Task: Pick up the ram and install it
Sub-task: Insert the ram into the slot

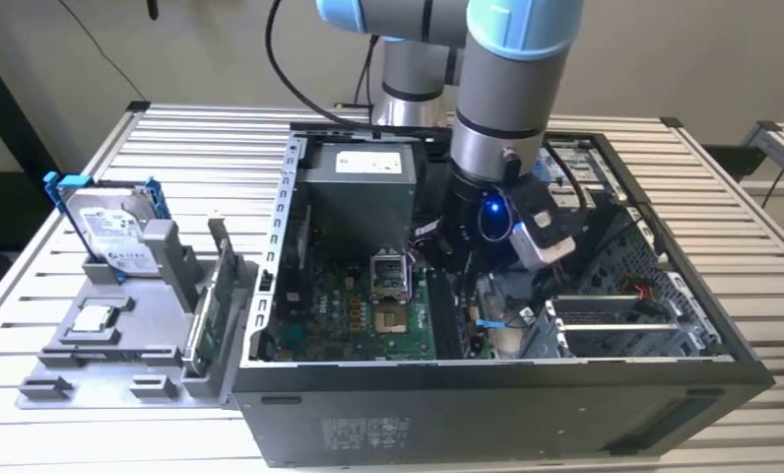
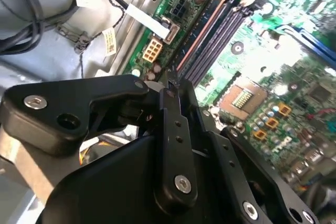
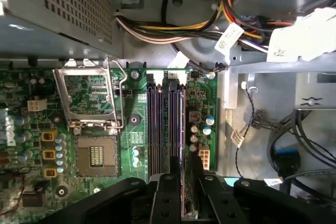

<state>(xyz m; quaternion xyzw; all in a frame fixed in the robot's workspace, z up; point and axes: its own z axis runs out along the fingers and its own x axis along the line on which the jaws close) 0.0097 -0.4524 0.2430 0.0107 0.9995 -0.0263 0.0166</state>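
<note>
Exterior view shows you the arm reaching down into the open computer case (image 1: 707,365) on the slatted worktop (image 1: 195,138), with the end effector (image 1: 461,258) low over the motherboard (image 1: 353,305). In both wrist views its fingers (image 3: 170,198) stand close together on a thin dark edge that looks like the ram (image 3: 182,182), upright and in line with the memory slots (image 3: 165,124) beside the empty processor socket (image 3: 94,153); you cannot tell whether it is seated. On the exterior view's left, a grey fixture (image 1: 116,335) holds a hard drive with blue rails (image 1: 109,232) and a green expansion card (image 1: 215,305).
</note>
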